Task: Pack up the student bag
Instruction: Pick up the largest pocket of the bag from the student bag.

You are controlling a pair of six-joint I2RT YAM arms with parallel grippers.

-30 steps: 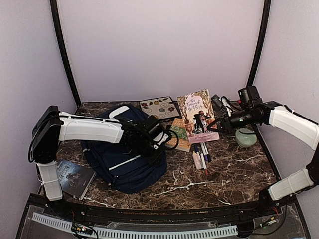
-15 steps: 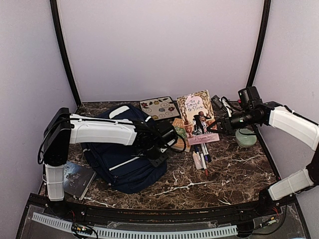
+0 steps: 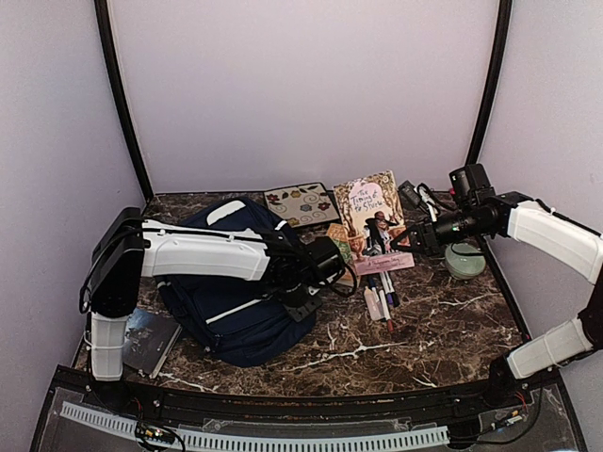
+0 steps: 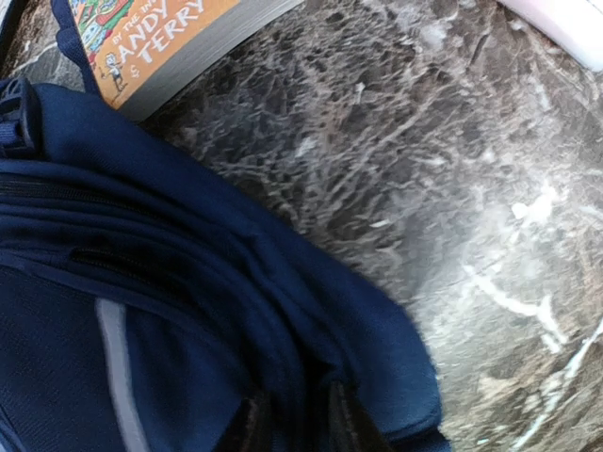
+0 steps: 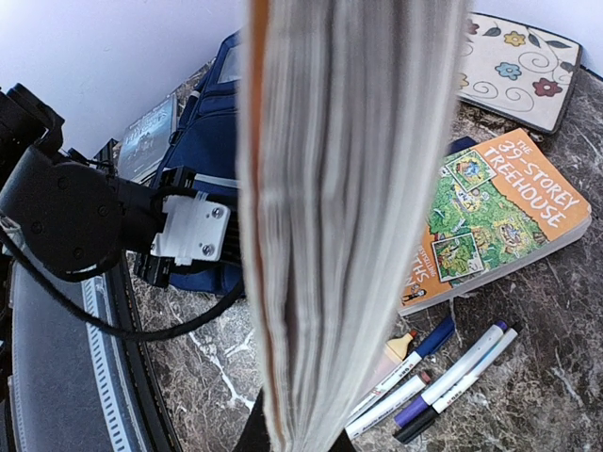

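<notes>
Navy fabric, item one: the student bag (image 3: 231, 315), lying flat on the marble counter (image 3: 443, 325) in the lower-left middle of the top view. Its long axis runs from the handle end at upper centre-left down toward the lower edge of the frame.

Left hand (image 3: 306, 290): at the bag's right-hand rim, with the bag directly beneath it and spreading away to frame left; by far the nearer hand. The wrist view shows its fingertips (image 4: 252, 426) set narrow on either side of a raised ridge of navy cloth at the bottom edge of the frame. Whether they actually pinch the cloth cannot be told, as the tips are cut off there.

Right hand (image 3: 416, 239): right of centre, well apart from the bag, clamped on a pink-covered book (image 3: 375, 217) held upright. The bag lies to its left, beyond an orange paperback (image 3: 337, 247) and a cluster of pens (image 3: 380, 299).

Judgement: the coming move likely turns on the left hand raising that rim so a mouth opens toward the book on the right.

Obscured: the left arm crosses the bag's upper half, so no zip or opening can be confirmed. Page edges fill the middle of the right wrist view and hide the right fingers almost wholly.

Other entries: dark book (image 3: 141, 337) at lower left, floral pad (image 3: 301, 202) at the back, pale green bowl (image 3: 464, 260) at right
</notes>
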